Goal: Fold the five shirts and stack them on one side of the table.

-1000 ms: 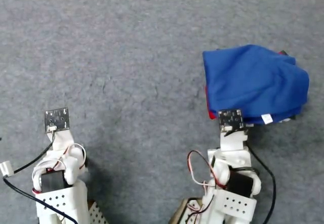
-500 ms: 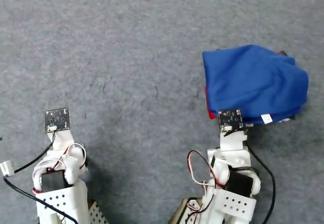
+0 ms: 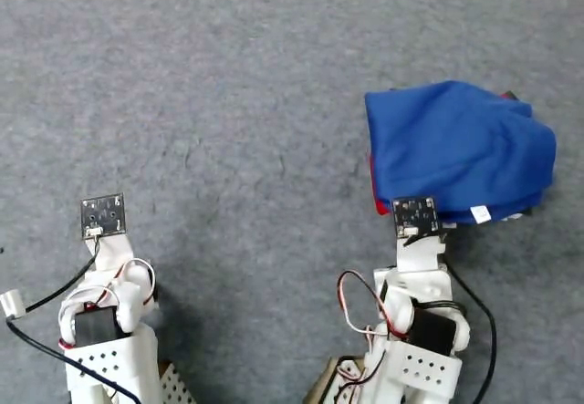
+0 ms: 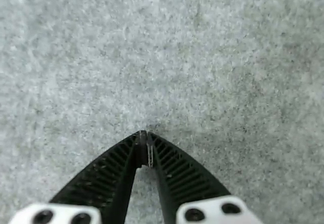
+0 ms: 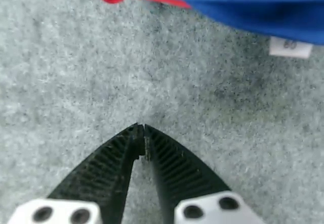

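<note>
We look down on our left gripper (image 4: 143, 135) poised over a grey, felt-like tabletop (image 4: 202, 57). The gripper's two black fingers (image 4: 109, 176) are ribbed along their inner faces and form a narrow wedge, their tips pressed together with nothing between them. Back from the tips, a thin sliver of the grey surface shows between the fingers. Each finger is fixed to a white mount (image 4: 55, 215) with small round screw holes. The tabletop has a speckled, fuzzy texture all around the gripper.
</note>
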